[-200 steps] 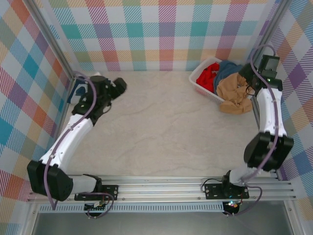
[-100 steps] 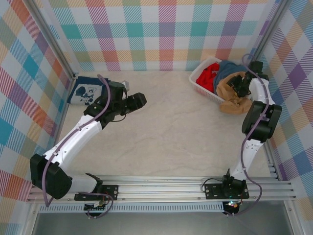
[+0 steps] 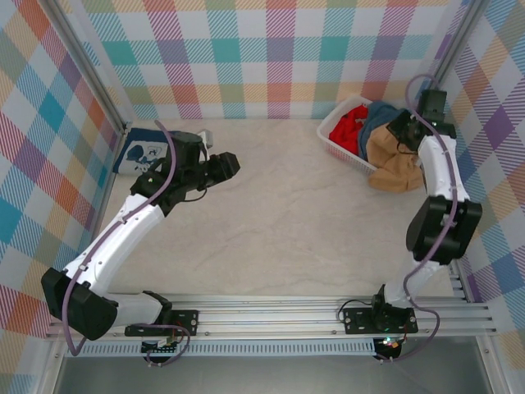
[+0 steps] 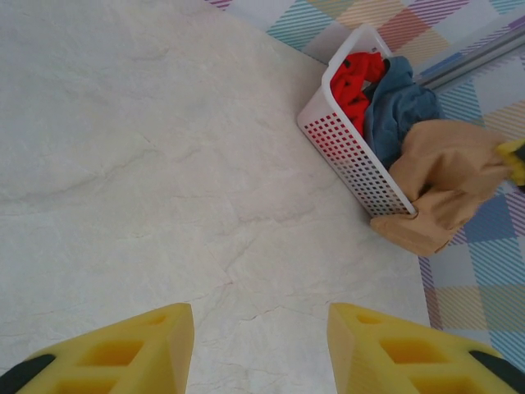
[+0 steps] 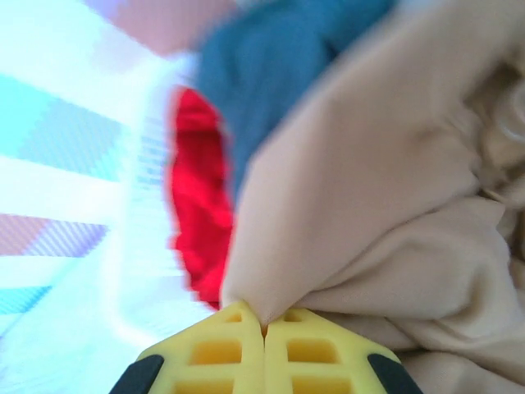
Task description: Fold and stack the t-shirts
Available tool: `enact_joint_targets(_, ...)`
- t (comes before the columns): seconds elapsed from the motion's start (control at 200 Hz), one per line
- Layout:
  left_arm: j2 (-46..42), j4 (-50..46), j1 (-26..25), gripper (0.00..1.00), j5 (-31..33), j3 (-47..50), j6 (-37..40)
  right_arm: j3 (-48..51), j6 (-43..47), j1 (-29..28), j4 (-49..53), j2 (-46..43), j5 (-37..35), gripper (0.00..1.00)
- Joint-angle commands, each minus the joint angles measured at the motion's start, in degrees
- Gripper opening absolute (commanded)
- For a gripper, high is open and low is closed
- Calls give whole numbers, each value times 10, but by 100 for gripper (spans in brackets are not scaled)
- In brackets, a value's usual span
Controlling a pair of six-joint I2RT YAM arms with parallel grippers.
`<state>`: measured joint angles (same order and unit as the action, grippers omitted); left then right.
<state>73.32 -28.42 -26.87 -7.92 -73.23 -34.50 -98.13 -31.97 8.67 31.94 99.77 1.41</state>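
Tan t-shirt [image 3: 392,164] at upper right, spilling over the white basket [image 3: 332,135] rim, pinched in fully closed right gripper [image 5: 264,318]. Red t-shirt [image 3: 349,127] and grey-blue t-shirt [image 3: 379,115] inside basket. Navy t-shirt [image 3: 141,156] at left edge. Left gripper [image 4: 261,345] moderately parted, holding nothing.

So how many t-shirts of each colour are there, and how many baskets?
tan t-shirt: 1
red t-shirt: 1
grey-blue t-shirt: 1
navy t-shirt: 1
white basket: 1
Total: 5
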Motion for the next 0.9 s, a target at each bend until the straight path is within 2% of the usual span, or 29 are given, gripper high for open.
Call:
enact_joint_targets(0.0,-10,-4,-3,47,4,-16,6,-67,38,-52,-41,-80,-24,0)
enact_joint_targets(0.2,-15,-20,-4,47,53,-27,6,-191,66,-170,-70,-104,72,0)
enact_joint_targets(0.405,-36,-52,-4,48,120,-30,2,-236,29,-276,-69,-107,100,0)
enact_joint_targets(0.48,-45,-68,-4,48,139,-30,2,-194,17,-292,-56,-117,97,0)
enact_joint_targets(0.605,-60,-92,-4,48,140,-29,0,-60,-19,-292,-64,-164,73,0)
enact_joint_targets(0.72,-78,-120,-3,48,150,-20,-6,-10,-18,-291,-14,-183,49,0)
enact_joint_targets(0.805,-94,-139,-4,48,165,-4,-17,40,-18,-293,23,-174,85,0)
enact_joint_targets(0.9,-109,-145,-4,48,162,22,-30,143,-64,-301,37,-174,110,0)
